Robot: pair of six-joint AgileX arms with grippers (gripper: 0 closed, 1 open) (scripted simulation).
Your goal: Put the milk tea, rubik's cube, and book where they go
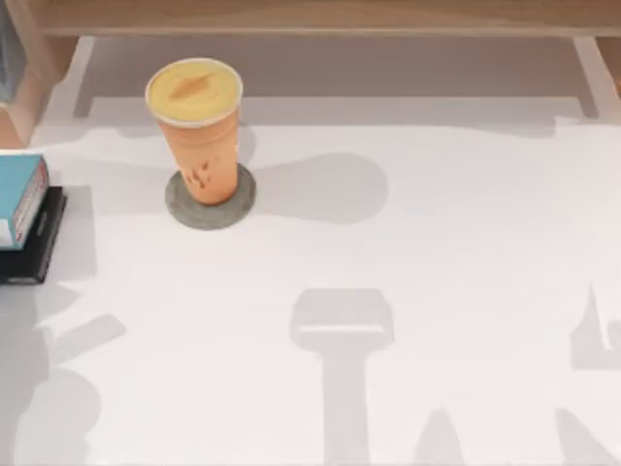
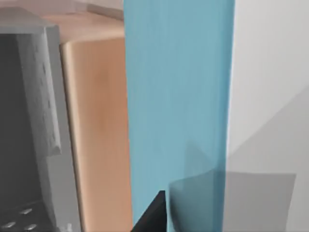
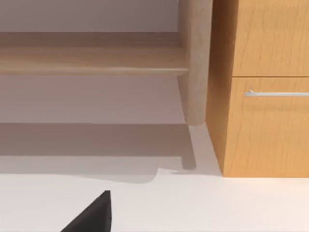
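On the worktop's [image 1: 437, 291] left half, the tall orange milk tea cup [image 1: 199, 146] stands on a round grey coaster [image 1: 210, 208], seemingly placed. At the left edge, the thick teal-blue book [image 1: 19, 194] rests on a thin black book [image 1: 39, 248]. Whether either end effector is released or clenched, I cannot tell.

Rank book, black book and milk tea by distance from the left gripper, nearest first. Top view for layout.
1. book: left gripper right at its teal cover, table's left edge.
2. black book: directly beneath it.
3. milk tea: farthest, on the coaster, left of centre.
Right gripper sits by the drawer cabinet.
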